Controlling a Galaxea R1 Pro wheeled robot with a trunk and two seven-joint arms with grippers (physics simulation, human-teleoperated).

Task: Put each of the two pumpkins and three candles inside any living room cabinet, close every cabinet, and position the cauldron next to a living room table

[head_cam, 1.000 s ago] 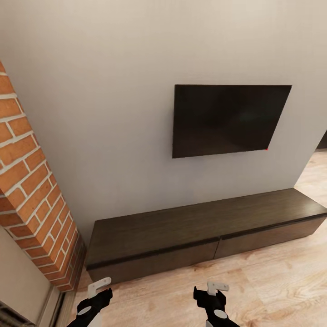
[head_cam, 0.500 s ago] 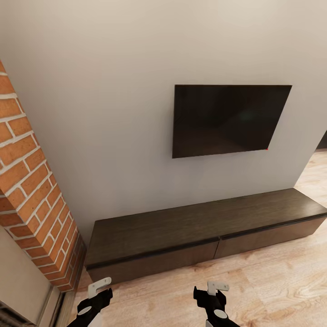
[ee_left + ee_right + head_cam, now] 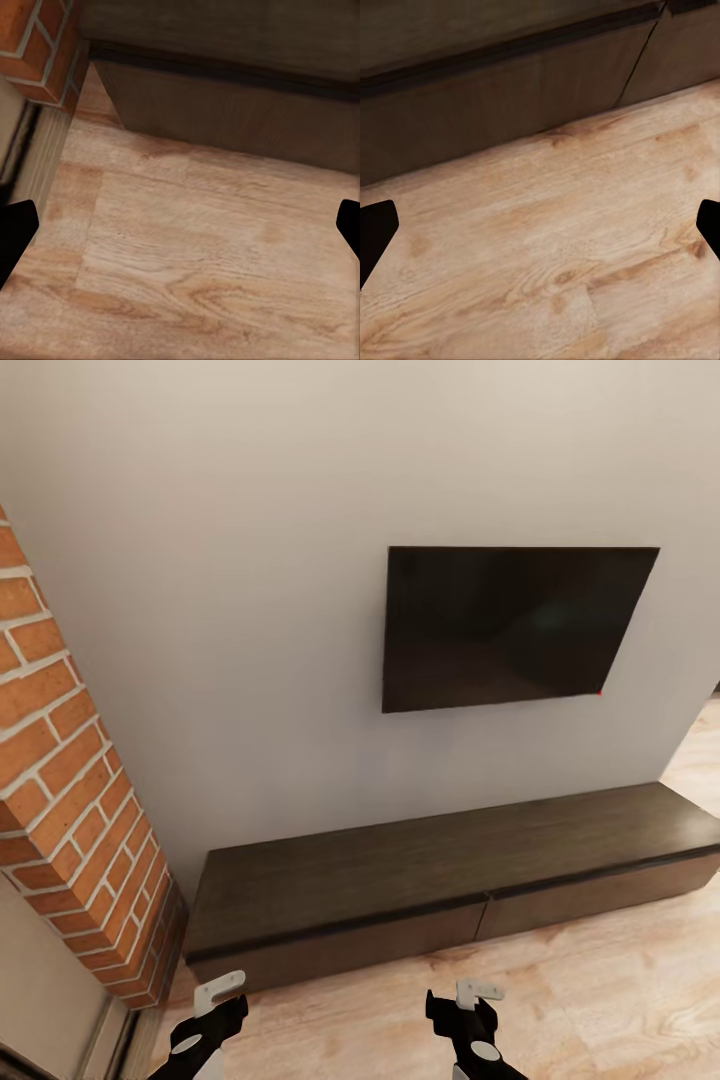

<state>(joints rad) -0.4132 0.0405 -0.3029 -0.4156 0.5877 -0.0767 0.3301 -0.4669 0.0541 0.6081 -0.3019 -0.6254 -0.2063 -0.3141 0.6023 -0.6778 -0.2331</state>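
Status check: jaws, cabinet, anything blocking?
Left gripper open, empty. Right gripper open, empty. Cabinet ahead, drawer fronts closed. Bare wood floor between; brick column at left.

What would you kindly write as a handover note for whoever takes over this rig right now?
Left hand: open, empty, over bare wood floor.
Right hand: open, empty, also above the floor.
Cabinet: straight ahead under the TV, brick pillar at its left end; both drawer fronts look closed, top bare.
No progress can be judged from here.
Left: find pumpkins, candles and cauldron, stow the small items, close drawers, set the cauldron by the table.
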